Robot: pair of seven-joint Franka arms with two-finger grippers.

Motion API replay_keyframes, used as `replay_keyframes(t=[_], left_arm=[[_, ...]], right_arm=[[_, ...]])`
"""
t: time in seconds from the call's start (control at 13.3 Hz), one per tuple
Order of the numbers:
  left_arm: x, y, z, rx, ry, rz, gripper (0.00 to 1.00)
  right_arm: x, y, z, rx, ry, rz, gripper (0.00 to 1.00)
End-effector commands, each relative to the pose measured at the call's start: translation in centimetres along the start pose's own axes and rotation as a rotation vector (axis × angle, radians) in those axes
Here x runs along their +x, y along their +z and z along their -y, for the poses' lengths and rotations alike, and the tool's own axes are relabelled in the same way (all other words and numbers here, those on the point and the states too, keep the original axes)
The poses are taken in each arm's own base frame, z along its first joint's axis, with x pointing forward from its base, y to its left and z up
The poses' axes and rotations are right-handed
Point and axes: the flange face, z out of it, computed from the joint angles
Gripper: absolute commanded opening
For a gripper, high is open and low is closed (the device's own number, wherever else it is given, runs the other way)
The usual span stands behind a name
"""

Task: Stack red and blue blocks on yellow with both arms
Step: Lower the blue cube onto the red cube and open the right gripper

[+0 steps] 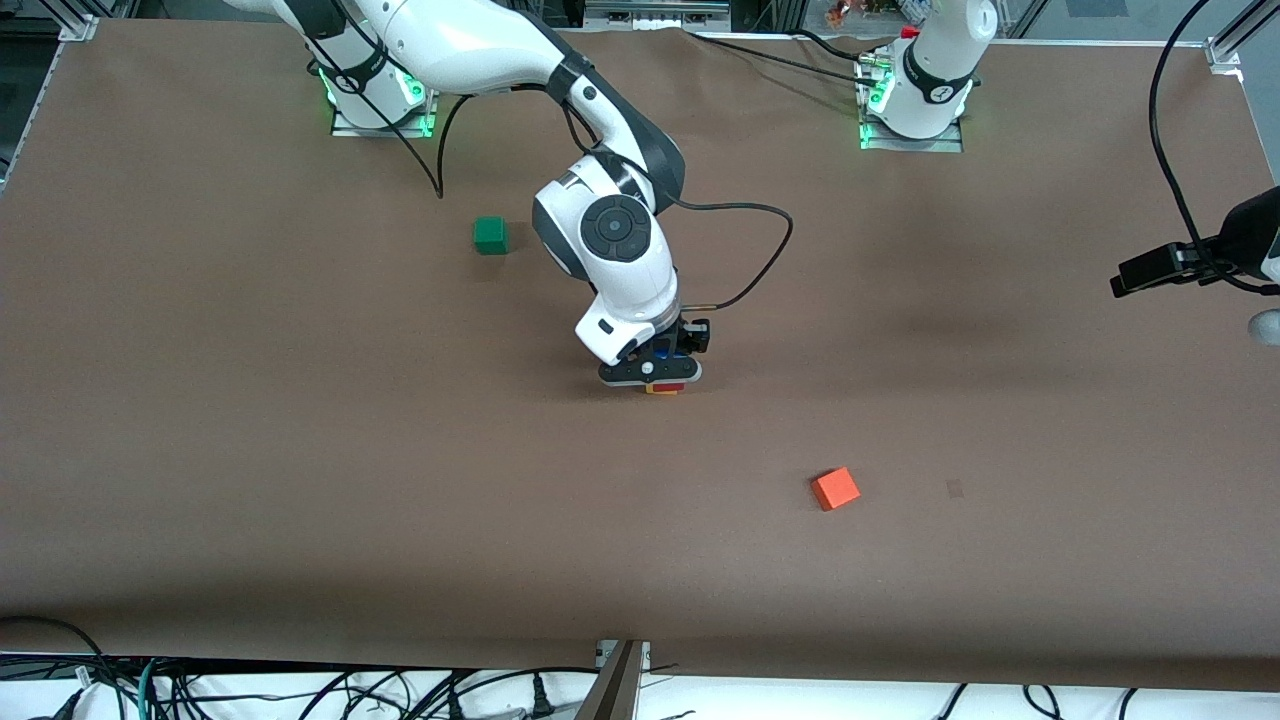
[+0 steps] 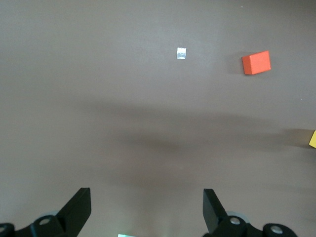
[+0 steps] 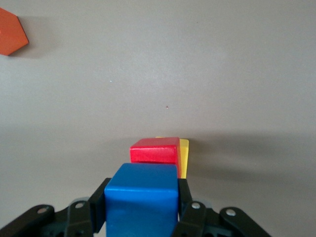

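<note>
I have the right gripper (image 3: 143, 210) mid-table, clamping blue (image 3: 141, 200) directly above red (image 3: 154, 149), which sits on yellow (image 3: 183, 157). Left gripper (image 2: 147, 210) waits open over the table near its edge.

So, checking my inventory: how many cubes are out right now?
5: green cube toward the right arm's end; orange cube nearest the camera; blue block in the right gripper over red block on yellow.

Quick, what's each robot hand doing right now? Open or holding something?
Left end effector: open, holding nothing, above bare table.
Right end effector: shut on the blue block, over the red block on the yellow block.
</note>
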Motion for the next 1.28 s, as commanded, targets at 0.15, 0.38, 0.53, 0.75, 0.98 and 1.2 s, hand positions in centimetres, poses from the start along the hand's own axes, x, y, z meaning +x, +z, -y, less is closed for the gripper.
replay_keyframes(t=[0.15, 0.38, 0.53, 0.75, 0.98, 1.2], left_arm=[[0.1, -0.5, 0.2, -0.025, 0.015, -0.008, 1.0], [0.1, -0.5, 0.2, -0.025, 0.015, -0.008, 1.0], [0.1, -0.5, 0.2, -0.025, 0.015, -0.008, 1.0], [0.1, -0.5, 0.4, -0.025, 0.012, -0.008, 1.0], [0.1, -0.5, 0.6, -0.025, 0.009, -0.007, 1.0], [0.1, -0.5, 0.6, -0.025, 0.009, -0.007, 1.0]], right_arm=[[0.0, 0.7, 0.2, -0.041, -0.016, -0.043, 0.21], [0.0, 1.3, 0.1, -0.047, -0.012, -0.04, 0.23], [-0.3, 1.6, 0.3, -0.048, -0.012, -0.037, 0.25], [-0.2, 2.0, 0.3, -0.038, -0.013, -0.05, 0.4], [-0.1, 1.7, 0.3, -0.033, -0.014, -0.054, 0.86], [-0.1, 0.7, 0.4, -0.027, -0.013, -0.053, 1.0]])
